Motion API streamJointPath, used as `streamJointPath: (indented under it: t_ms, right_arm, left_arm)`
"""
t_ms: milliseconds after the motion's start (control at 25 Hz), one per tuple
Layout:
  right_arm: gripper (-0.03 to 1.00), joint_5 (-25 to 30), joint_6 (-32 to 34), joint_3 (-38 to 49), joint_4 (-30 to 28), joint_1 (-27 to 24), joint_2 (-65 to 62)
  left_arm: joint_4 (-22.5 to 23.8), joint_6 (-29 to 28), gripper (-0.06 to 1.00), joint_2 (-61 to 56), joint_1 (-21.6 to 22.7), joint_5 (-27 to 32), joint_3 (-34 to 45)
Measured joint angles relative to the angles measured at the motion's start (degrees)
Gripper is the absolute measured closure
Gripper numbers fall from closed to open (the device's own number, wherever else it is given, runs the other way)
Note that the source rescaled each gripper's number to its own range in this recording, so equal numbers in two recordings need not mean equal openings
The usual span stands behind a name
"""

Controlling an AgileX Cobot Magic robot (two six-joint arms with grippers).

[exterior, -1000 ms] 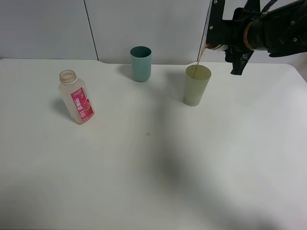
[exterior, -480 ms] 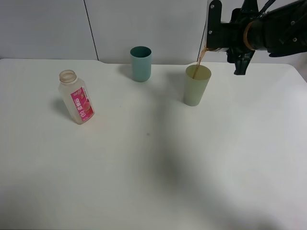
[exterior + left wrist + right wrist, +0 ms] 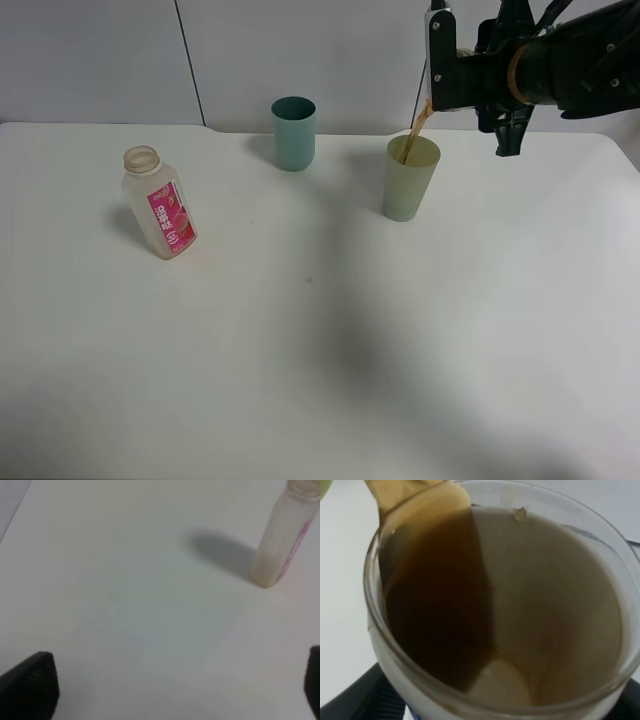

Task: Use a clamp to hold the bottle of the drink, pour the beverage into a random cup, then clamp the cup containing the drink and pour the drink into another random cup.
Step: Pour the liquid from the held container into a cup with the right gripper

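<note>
My right gripper [image 3: 450, 75] hangs high at the back right, shut on the cup containing the drink [image 3: 500, 605], which is tipped over. Dark brown beverage [image 3: 435, 610] runs over its rim and falls as a stream [image 3: 418, 125] into the tall pale green cup [image 3: 410, 178] just below. In the right wrist view a black finger [image 3: 375, 695] shows beside the cup's wall. The bottle of the drink [image 3: 158, 203], clear with a pink label and uncapped, stands at the left [image 3: 280, 535]. The left gripper [image 3: 172, 687] is open above bare table, apart from the bottle.
A dark teal cup [image 3: 293, 132] stands at the back, left of the green cup. The white table [image 3: 320, 330] ends at a pale wall behind the cups. The left arm does not show in the high view.
The right gripper has turned the held cup further over, and the brown stream into the green cup has grown thicker. Bottle, teal cup and green cup have stayed put.
</note>
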Motion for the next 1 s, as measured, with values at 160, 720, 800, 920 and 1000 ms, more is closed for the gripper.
streamJointPath:
  t_ms: [160,720,800,920,1000]
  right_arm:
    - [0.96,0.0,-1.7,0.0,0.0,0.0,0.0]
    - [0.96,0.0,-14.5,0.0,0.0,0.0,0.0]
    - [0.96,0.1,-16.5,0.0,0.0,0.0,0.0]
    - [0.96,0.5,-19.1,0.0,0.0,0.0,0.0]
    - [0.96,1.0,-21.5,0.0,0.0,0.0,0.0]
  left_arm:
    - [0.0,0.0,-0.06,0.0,0.0,0.0,0.0]
    - [0.0,0.0,-0.06,0.0,0.0,0.0,0.0]
    - [0.0,0.0,-0.06,0.0,0.0,0.0,0.0]
    - [0.0,0.0,-0.06,0.0,0.0,0.0,0.0]
    - [0.0,0.0,-0.06,0.0,0.0,0.0,0.0]
